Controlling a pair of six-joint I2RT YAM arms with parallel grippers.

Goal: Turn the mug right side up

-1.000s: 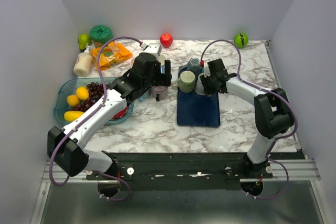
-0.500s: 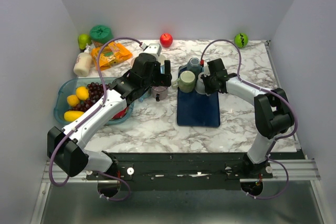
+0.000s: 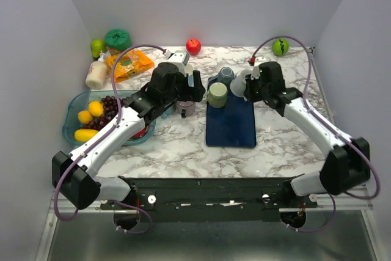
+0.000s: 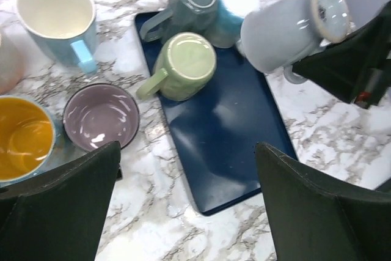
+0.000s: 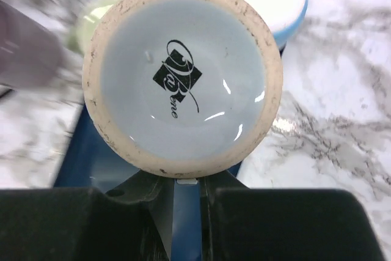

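Mug (image 4: 287, 32), pale grey-blue, hangs in the air over the far right corner of the dark blue tray (image 4: 226, 132), tipped well over: the unglazed base ring faces up and outward, the mouth faces down toward the tray. Right gripper (image 5: 186, 184) has its jaws pinched nearly together, apparently on the handle below the base; the contact itself is hidden. Left gripper (image 4: 189, 197) hovers above the marble table (image 4: 183, 236) with jaws spread wide, holding nothing. Step in hand, by judgement: roll the right wrist until the mouth faces up. A handle grip may let the body swing, so the turn should be slow and made at this height, clear of the green mug (image 4: 183, 65) and the light blue mug (image 4: 235, 4) close by. Bare tray in front looks the safest spot to lower it, base flat before release
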